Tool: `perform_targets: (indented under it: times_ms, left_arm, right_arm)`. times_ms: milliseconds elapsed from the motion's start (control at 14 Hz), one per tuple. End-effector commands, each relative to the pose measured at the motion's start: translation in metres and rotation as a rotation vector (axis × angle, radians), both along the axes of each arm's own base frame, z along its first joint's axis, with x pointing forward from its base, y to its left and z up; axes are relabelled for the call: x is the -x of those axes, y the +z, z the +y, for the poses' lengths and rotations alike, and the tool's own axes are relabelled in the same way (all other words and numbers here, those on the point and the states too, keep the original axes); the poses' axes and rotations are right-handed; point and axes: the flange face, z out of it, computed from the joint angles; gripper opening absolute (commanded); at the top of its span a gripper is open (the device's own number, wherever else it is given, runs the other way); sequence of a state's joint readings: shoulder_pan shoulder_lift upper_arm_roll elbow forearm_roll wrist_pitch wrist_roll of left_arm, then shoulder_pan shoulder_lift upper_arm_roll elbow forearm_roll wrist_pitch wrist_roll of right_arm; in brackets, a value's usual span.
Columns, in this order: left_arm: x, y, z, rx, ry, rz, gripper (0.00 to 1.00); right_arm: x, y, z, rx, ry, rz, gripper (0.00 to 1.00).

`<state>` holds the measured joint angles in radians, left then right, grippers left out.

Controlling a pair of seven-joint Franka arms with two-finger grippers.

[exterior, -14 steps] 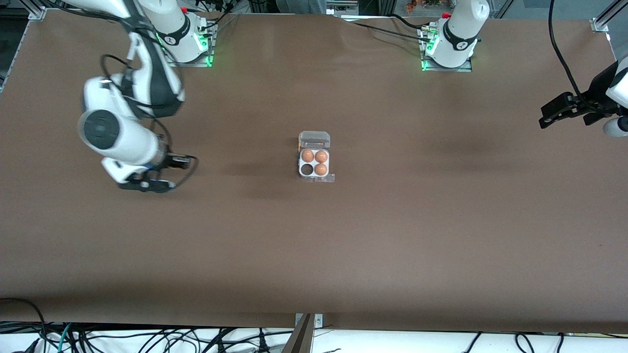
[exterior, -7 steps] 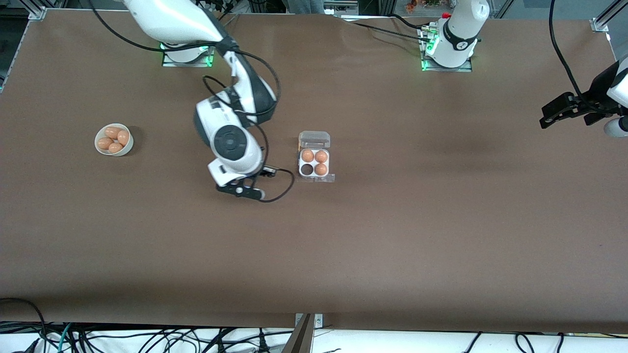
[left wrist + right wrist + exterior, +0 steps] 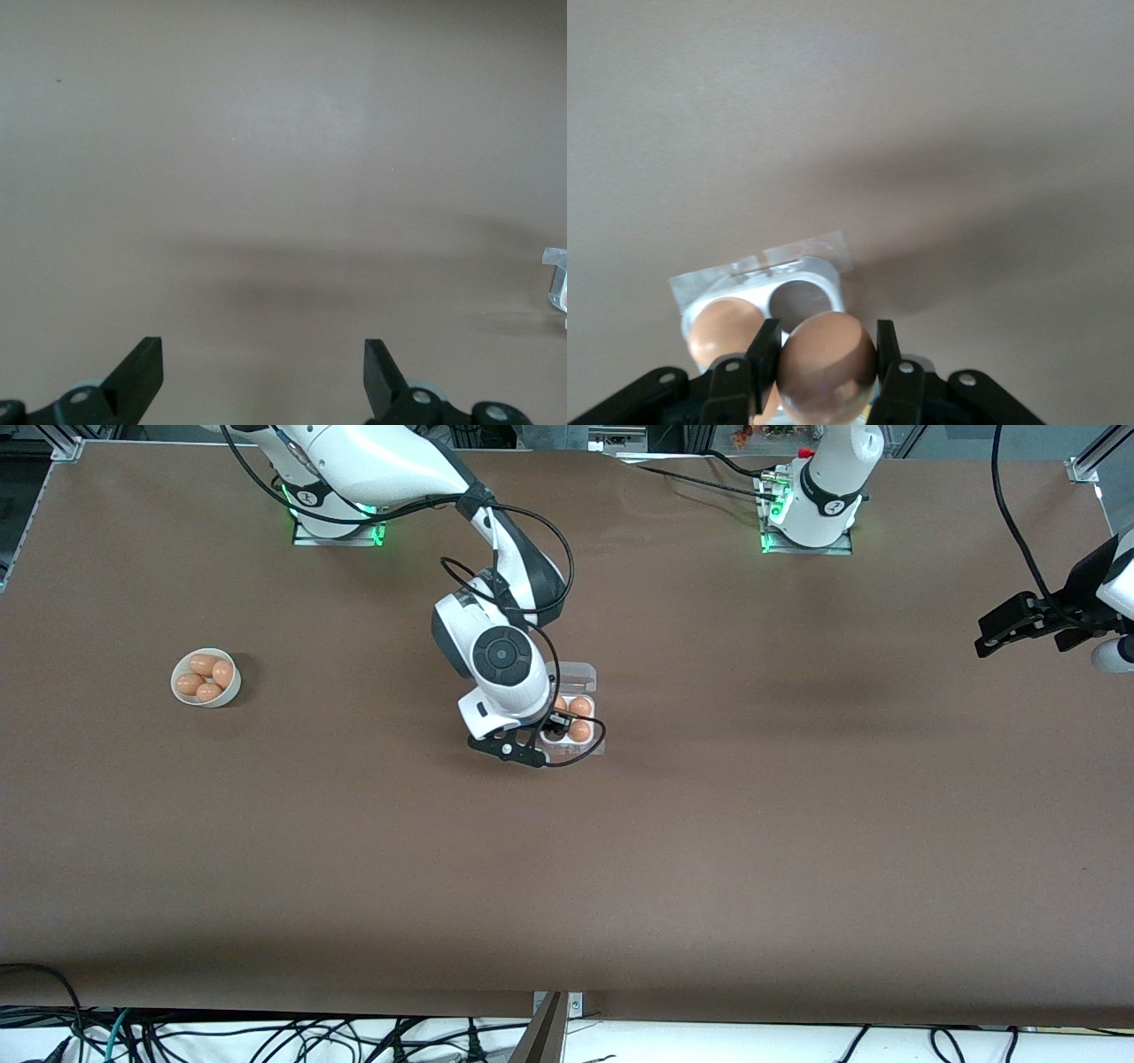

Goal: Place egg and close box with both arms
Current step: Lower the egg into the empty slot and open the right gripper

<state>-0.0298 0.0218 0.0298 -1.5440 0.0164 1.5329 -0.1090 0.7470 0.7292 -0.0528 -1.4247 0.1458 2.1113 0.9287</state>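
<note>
The box (image 3: 572,677) lies mid-table, its clear lid open flat toward the arms' bases. Brown eggs (image 3: 580,707) fill cells of its whitish tray. My right gripper (image 3: 554,729) hangs over the box, shut on a brown egg (image 3: 827,367). In the right wrist view the right gripper (image 3: 827,354) has the egg between its fingers above the box (image 3: 749,282), by the empty cell (image 3: 800,299) and a seated egg (image 3: 722,328). My left gripper (image 3: 985,638) waits open over the table's edge at the left arm's end. The left wrist view shows the left gripper (image 3: 263,372) with nothing between its fingers.
A round white bowl (image 3: 180,693) with several brown eggs stands toward the right arm's end of the table. A corner of the box (image 3: 556,282) shows at the edge of the left wrist view. Cables hang along the table's front edge.
My right arm has swung from over the bowl across the table to over the box, carrying the egg. The left arm has not moved.
</note>
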Motion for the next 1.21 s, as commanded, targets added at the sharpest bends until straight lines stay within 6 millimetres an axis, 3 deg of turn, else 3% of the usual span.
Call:
perform_targets:
  times_ms: [0,571,857,929,1071,1143]
  left_arm:
    - [-0.002,0.005,0.002,0.000,-0.014,0.003,1.00]
    - [-0.002,0.005,-0.004,0.001,-0.017,0.003,1.00]
    - [-0.001,0.005,-0.004,0.001,-0.017,0.007,1.00]
    - [-0.001,0.005,-0.004,0.001,-0.017,0.007,1.00]
    - [-0.001,0.005,-0.005,0.001,-0.021,0.007,1.00]
    - [0.000,0.005,-0.006,0.001,-0.020,0.007,1.00]
  right_arm:
    - [0.003,-0.006,0.016,-0.022,-0.030,-0.007,0.26]
    - [0.015,-0.019,0.027,-0.033,-0.030,0.022,0.28]
    - [0.015,-0.027,0.026,-0.025,-0.035,0.030,0.35]
    - [0.015,-0.028,0.026,-0.024,-0.037,0.030,0.43]
    - [0.016,-0.028,0.027,-0.023,-0.041,0.028,0.99]
    - [0.015,-0.026,0.028,-0.027,-0.041,0.023,1.00]
